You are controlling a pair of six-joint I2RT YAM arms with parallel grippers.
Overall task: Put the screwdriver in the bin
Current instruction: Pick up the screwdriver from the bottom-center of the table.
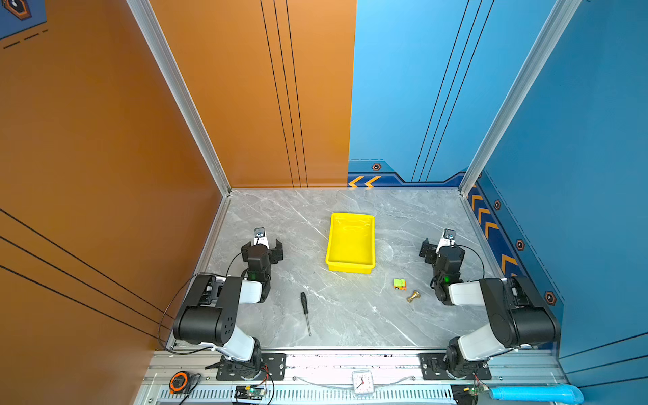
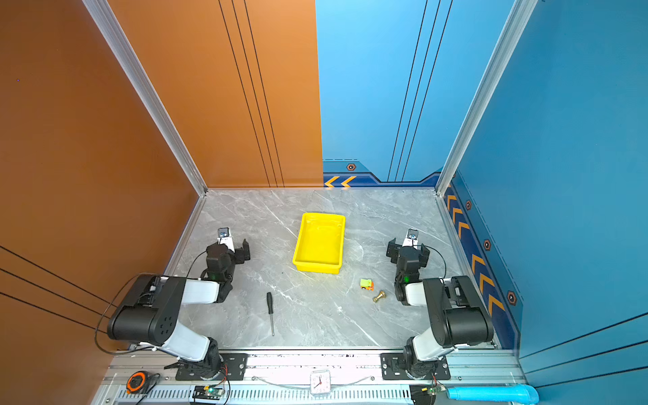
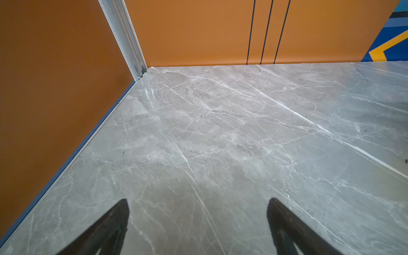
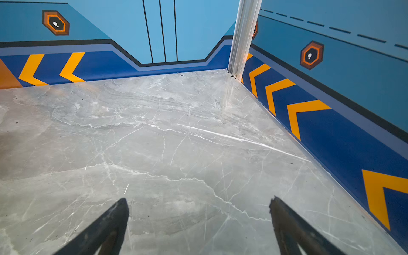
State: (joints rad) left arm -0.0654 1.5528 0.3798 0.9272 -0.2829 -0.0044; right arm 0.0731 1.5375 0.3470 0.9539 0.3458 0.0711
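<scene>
Screwdriver (image 1: 305, 312) lies flat on the grey marble-patterned table (image 1: 280, 210), in the near part and left of centre. Its black handle points far and its thin metal shaft points near. It lies free, apart from both grippers, and shows the same way in both top views (image 2: 270, 312).

A bright yellow bin (image 1: 349, 268) sits around the middle of the table, farther back and to the right of the screwdriver, well apart from it. Its inside shows bare yellow plastic.

The left gripper (image 1: 262, 245) is on the left side of the table, farther back than the screwdriver, between the orange wall and the bin. In the left wrist view the left gripper (image 3: 198, 202) has its two dark fingers spread wide with only bare table between them; it grips nothing.

The right gripper (image 1: 441, 245) mirrors it on the right side, close to the blue wall. In the right wrist view (image 4: 198, 199) its fingers are likewise spread wide over bare table, gripping nothing.

A small green-and-orange toy car (image 1: 399, 283) and a brass fitting (image 1: 413, 296) lie just beside each other, near and to the right of the bin.
</scene>
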